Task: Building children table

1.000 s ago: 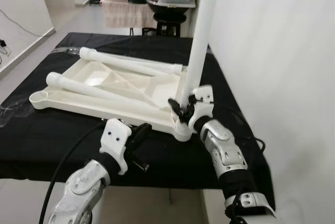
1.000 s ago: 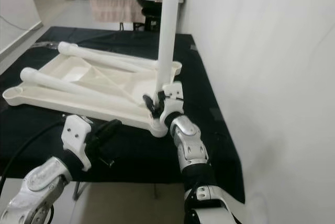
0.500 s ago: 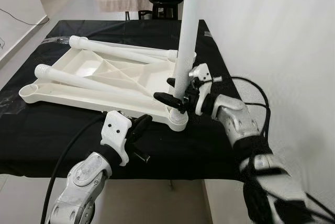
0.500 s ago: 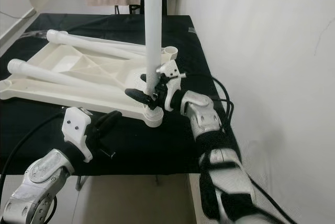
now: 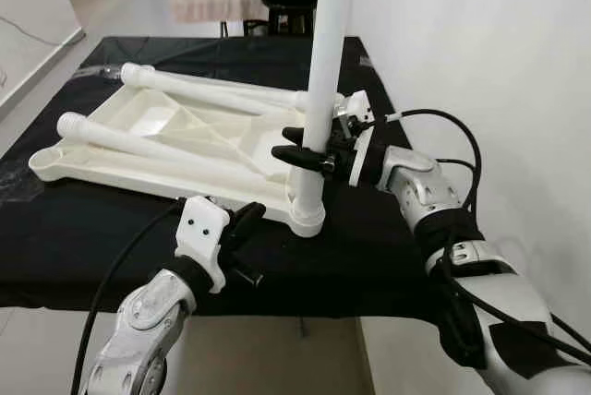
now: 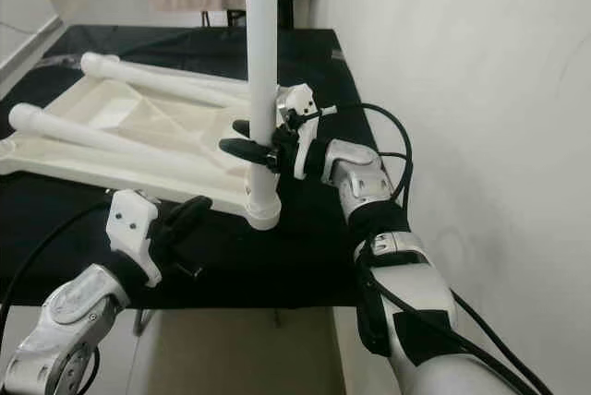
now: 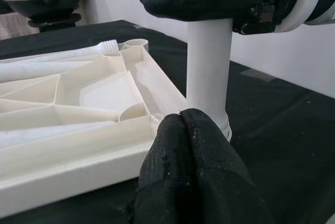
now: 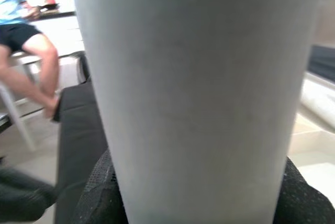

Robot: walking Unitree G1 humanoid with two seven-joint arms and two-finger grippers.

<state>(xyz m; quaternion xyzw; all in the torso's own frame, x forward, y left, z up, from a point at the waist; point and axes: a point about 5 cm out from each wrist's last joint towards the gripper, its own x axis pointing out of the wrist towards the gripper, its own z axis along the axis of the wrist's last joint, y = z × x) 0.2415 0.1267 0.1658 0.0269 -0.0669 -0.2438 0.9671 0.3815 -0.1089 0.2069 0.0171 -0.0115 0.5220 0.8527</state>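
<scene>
Table top (image 5: pixel 185 141): upside down on the black-covered surface (image 5: pixel 388 247).
Upright leg (image 5: pixel 325 63): standing in the near right corner socket.
Right hand (image 5: pixel 309 149): pinching the upright leg.
Left hand (image 5: pixel 242 225): fingers pressed together, by the top's near edge.
Loose legs (image 5: pixel 212 95): lying across the top.

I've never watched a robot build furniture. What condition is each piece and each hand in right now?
Tabletop: upside down on the black cloth.
Upright leg: standing in the near right corner socket.
Three loose legs: lying across the tabletop's underside, not fitted.
Right gripper: shut on the upright leg, low down.
Left gripper: shut, empty, by the tabletop's near edge.
</scene>
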